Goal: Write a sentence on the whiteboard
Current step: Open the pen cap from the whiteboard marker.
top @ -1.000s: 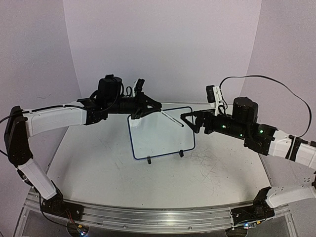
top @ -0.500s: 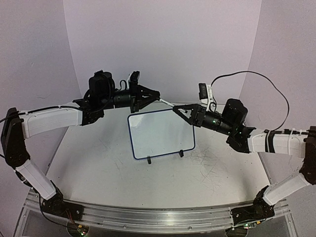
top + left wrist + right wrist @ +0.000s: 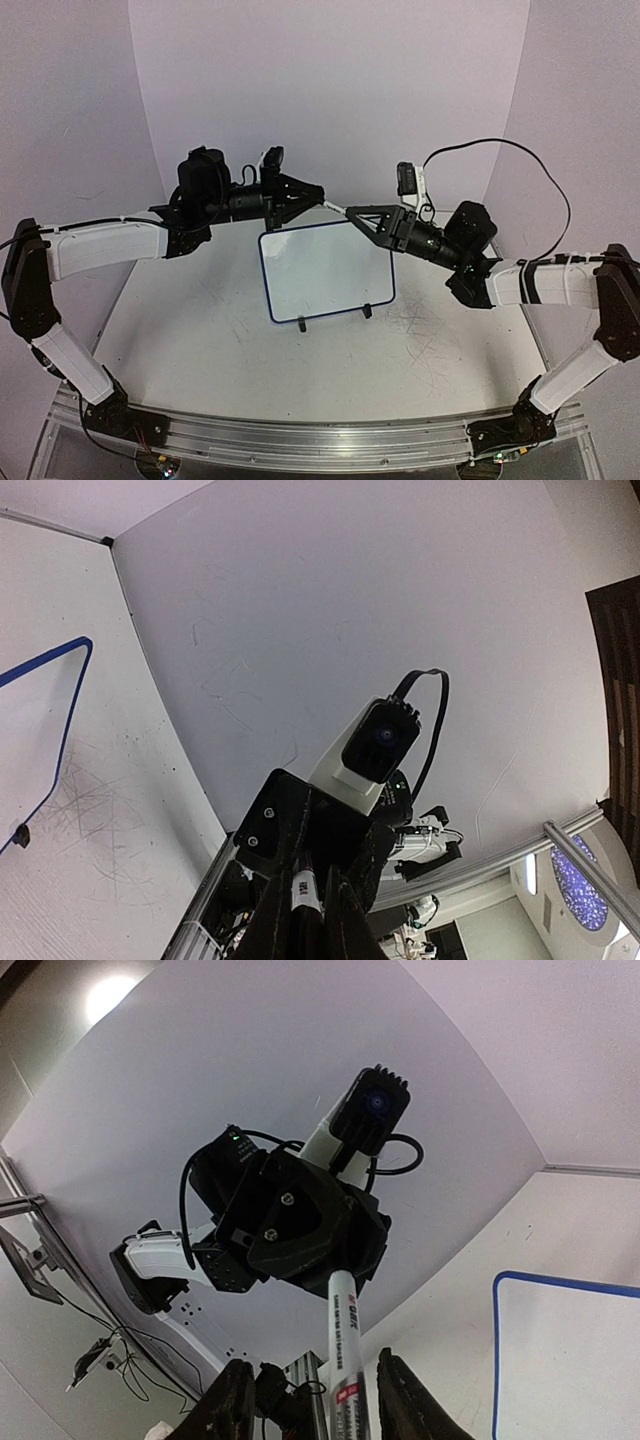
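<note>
The whiteboard [image 3: 325, 270], white with a thin blue rim, stands tilted on its black feet at mid-table; its rim also shows in the left wrist view [image 3: 62, 695] and the right wrist view [image 3: 560, 1282]. Above its top edge my left gripper [image 3: 305, 197] is shut on a white marker [image 3: 335, 208] that points right. My right gripper [image 3: 362, 217] faces it, with its fingers on both sides of the marker's free end. In the right wrist view the marker [image 3: 345, 1360] runs between my right gripper's [image 3: 315, 1380] fingers with a gap on each side. The left wrist view shows my left gripper [image 3: 305, 905] clamped on the marker [image 3: 303, 890].
The scuffed white tabletop [image 3: 300, 360] spreads in front of the board. Purple walls close in at the back and both sides. A metal rail [image 3: 300, 440] carries both arm bases at the near edge. A black cable [image 3: 520, 160] loops above my right arm.
My right gripper has swung up and left to the marker's free end, and its jaws are still open around it. My left gripper has lifted slightly, still holding the marker.
</note>
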Controlling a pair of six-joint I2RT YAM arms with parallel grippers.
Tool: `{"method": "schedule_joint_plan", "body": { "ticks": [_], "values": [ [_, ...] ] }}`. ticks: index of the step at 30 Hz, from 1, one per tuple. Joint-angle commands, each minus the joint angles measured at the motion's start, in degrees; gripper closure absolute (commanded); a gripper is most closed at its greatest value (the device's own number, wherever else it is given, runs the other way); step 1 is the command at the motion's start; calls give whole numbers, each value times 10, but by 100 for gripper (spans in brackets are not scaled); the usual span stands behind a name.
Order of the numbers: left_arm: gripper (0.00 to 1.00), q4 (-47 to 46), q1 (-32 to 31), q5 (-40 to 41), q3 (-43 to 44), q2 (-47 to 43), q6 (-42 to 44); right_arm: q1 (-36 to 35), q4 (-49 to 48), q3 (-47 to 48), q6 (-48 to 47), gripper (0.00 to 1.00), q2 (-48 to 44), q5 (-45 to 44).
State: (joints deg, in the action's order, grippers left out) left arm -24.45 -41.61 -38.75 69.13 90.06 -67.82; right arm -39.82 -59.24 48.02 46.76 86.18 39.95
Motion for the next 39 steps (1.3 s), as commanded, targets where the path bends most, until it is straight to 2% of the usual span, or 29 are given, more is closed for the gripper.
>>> {"method": "schedule_joint_plan", "body": {
  "ticks": [1,4,19,39],
  "values": [
    [100,-44,0,-10,-5,-9,-13,-9,-69,31,19,61,18,17],
    [100,-48,0,-11,-8,-10,-16,-12,-70,40,20,67,25,14],
    [100,-60,0,-10,-29,-23,-22,-25,-77,70,27,80,58,14],
    [100,-63,-1,-7,-49,-38,-23,-31,-66,81,25,77,61,12]
  ]
}}
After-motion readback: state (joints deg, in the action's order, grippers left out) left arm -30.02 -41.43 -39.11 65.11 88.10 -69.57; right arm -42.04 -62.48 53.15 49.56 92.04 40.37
